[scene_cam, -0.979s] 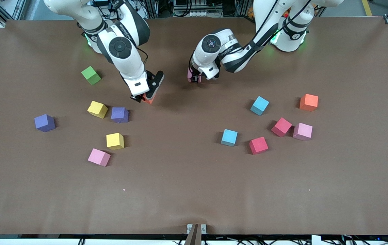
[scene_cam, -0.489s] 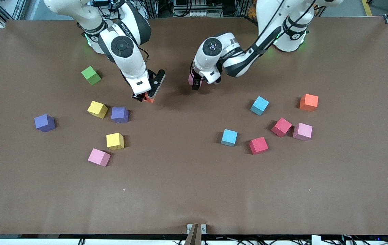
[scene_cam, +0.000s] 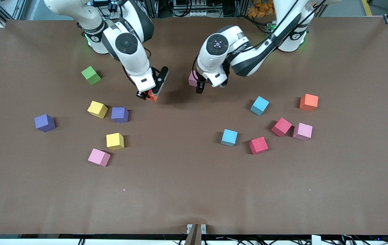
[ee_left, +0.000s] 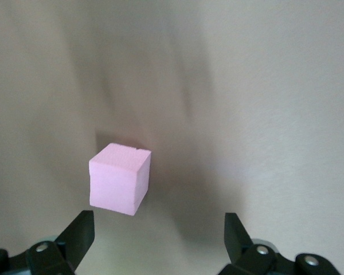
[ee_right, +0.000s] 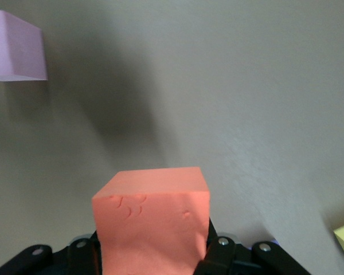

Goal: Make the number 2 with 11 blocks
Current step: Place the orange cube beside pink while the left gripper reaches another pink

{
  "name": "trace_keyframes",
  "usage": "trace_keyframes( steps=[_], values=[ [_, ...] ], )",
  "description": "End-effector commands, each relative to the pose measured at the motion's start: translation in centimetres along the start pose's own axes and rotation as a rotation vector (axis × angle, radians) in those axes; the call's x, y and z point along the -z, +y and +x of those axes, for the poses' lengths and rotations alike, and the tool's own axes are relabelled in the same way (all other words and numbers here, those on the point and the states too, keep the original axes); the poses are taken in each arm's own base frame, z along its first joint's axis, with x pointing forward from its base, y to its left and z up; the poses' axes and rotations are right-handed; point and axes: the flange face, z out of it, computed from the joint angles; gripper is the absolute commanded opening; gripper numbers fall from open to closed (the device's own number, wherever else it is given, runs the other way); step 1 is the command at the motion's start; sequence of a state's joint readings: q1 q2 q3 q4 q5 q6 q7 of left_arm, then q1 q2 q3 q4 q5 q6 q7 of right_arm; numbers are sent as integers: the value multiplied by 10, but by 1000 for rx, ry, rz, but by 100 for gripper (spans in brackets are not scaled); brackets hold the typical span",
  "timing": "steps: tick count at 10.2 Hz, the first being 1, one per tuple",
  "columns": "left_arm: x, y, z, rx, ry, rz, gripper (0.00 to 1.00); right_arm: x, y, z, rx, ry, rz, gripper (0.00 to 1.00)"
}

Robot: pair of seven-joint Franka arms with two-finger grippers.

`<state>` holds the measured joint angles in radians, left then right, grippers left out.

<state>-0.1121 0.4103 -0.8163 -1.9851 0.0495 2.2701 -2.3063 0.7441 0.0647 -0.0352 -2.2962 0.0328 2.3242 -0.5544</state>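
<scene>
So we are at the first placements: our left tool point(ee_left: 155, 238) hangs wide apart over a pink block point(scene_cam: 192, 79) lying free on the worktop point(scene_cam: 194, 190), while our right tool point(scene_cam: 148, 95) carries an orange block point(ee_right: 152, 220), which next needs setting beside it.

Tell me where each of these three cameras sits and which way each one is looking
Front view: high across the table, facing both arms' bases; shows the left gripper, the right gripper and scattered cubes.
Left wrist view: on the left wrist, looking down past open fingers at a pink cube.
Right wrist view: on the right wrist, looking over the gripped orange cube.
Shared: the pink cube shows in all three.
</scene>
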Motion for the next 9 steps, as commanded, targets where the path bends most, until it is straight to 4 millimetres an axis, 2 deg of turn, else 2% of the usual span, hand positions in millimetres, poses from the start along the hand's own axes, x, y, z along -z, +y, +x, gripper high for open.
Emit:
trace_keyframes(
  steps=[1,2,3,5,6,7,8,9],
  values=[
    [34,26,30,-25,12,30,100,-8,-38,20,84,3,-13,33],
    [42,40,49,-85,6,26,100,-13,-57,28,98,-2,-11,33],
    [40,51,73,-183,17,44,100,-19,-77,35,85,-13,-9,33],
    [23,73,132,-357,44,101,100,-34,-117,49,62,-22,-11,34],
    [14,81,153,-409,42,119,100,-47,-131,53,25,-21,-14,34],
    [1,83,162,-454,44,144,100,-59,-143,59,0,-10,-20,34],
    [-5,83,179,-455,53,161,100,-69,-155,65,-24,6,-26,34],
    [-1,85,197,-410,70,175,100,-76,-159,68,-34,18,-29,34]
  ],
)
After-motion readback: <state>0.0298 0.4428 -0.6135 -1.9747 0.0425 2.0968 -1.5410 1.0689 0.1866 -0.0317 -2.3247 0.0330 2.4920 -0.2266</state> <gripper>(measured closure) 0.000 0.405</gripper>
